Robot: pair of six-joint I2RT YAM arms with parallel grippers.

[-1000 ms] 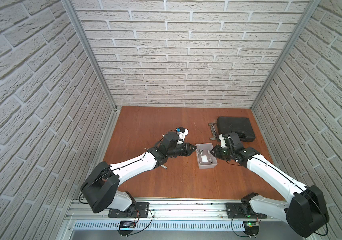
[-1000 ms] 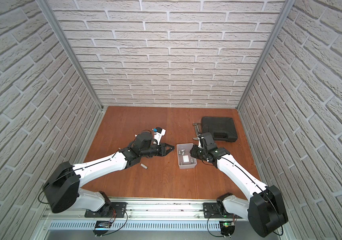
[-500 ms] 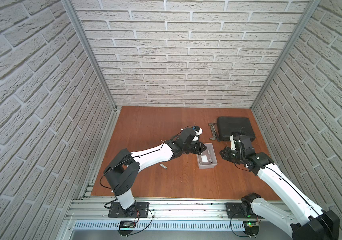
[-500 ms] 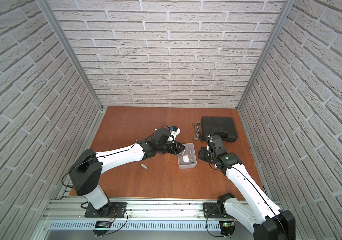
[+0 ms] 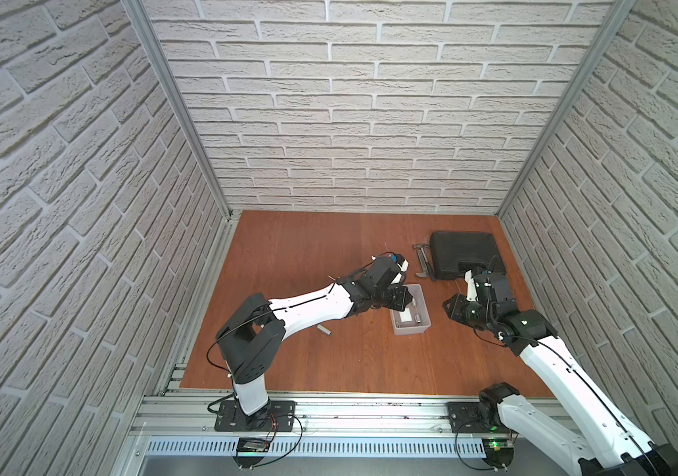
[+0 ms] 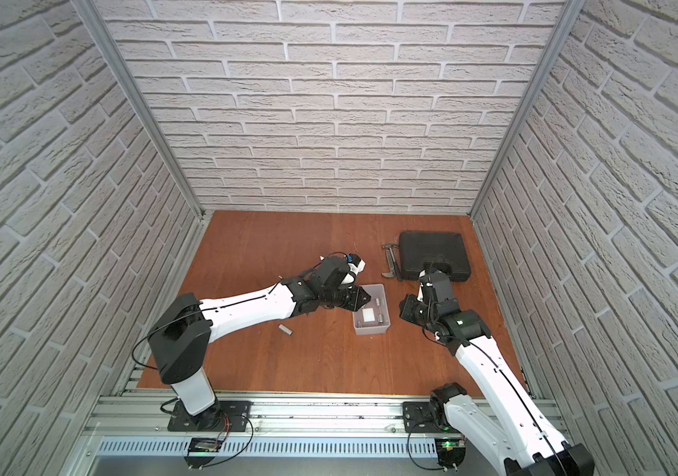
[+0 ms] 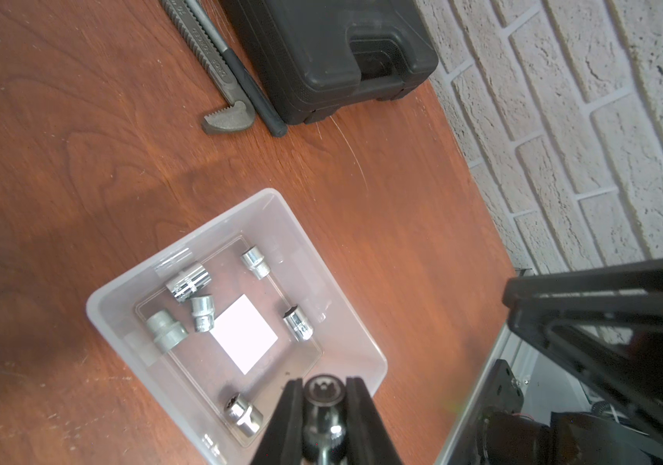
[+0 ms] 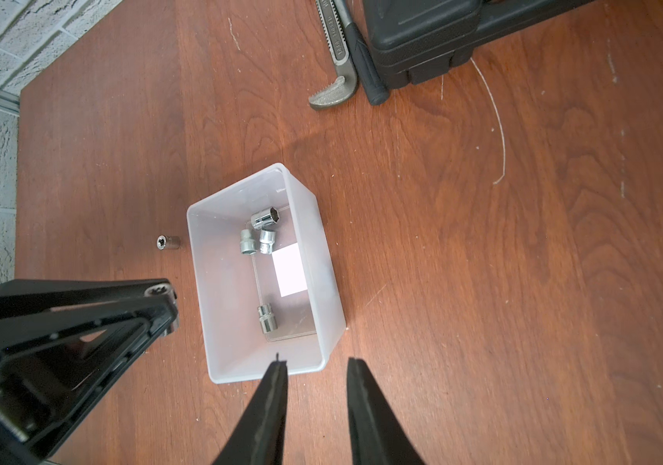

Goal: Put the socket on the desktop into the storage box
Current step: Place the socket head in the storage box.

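Socket [image 7: 323,393] pinched in left gripper [image 7: 324,382] at box [image 8: 217,290] edge; second socket [image 8: 168,242] loose on desktop [image 8: 483,261] beside box. Small, hard, slick, prone to rolling: best taken across the barrel. Right gripper [image 8: 315,362] spread, empty

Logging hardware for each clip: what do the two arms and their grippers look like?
The left arm and right arm have glossy white shells, black joint housings and thin black cables along them. The left gripper and right gripper are matte black, with long tapering jaws.
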